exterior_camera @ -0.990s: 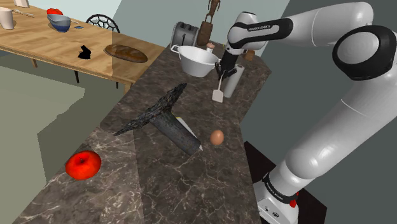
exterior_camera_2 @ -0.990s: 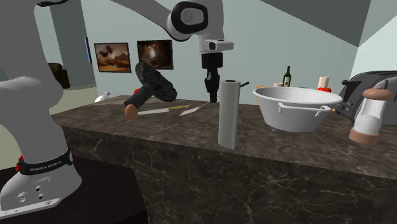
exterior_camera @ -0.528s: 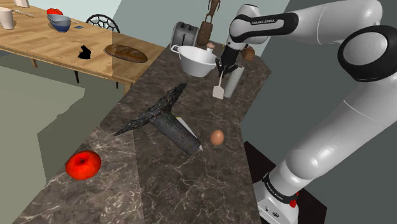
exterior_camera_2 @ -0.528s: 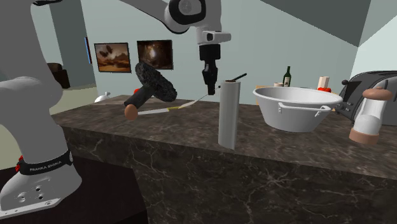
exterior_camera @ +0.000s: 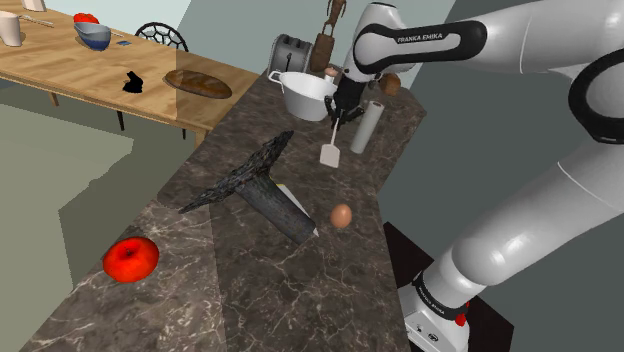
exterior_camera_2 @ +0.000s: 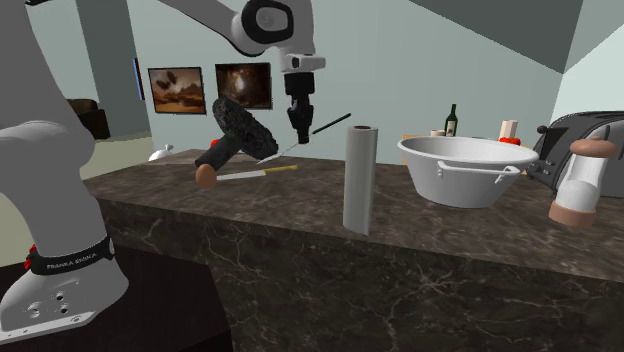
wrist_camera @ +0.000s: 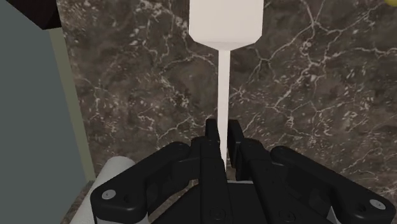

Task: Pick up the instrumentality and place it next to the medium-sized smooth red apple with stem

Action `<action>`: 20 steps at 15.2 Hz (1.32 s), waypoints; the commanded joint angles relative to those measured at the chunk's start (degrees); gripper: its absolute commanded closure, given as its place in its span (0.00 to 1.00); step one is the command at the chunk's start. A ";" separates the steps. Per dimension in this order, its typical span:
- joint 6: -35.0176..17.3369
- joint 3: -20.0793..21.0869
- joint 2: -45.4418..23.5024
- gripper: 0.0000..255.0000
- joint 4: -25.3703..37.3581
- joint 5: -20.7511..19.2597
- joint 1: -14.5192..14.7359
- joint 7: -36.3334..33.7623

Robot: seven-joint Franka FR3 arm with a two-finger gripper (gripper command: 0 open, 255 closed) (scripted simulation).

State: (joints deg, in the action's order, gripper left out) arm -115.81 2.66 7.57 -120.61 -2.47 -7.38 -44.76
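Claw (exterior_camera: 340,109) clamped on thin stem of white spatula (exterior_camera: 330,154), blade dangling below it, up off dark marble counter (exterior_camera: 250,290). Grey upright roll (exterior_camera: 367,127) just beside claw, white bowl (exterior_camera: 305,93) near its other side. Red apple (exterior_camera: 131,258) way off from claw, brown egg (exterior_camera: 341,215) roughly between. Wrist view: fingers (wrist_camera: 210,135) pinching stem, blade straight ahead of claw.
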 commanded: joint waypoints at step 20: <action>2.07 18.31 5.51 1.00 -4.31 3.56 12.38 -28.87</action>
State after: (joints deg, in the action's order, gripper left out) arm -113.75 19.98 13.68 -125.46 1.08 4.46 -71.99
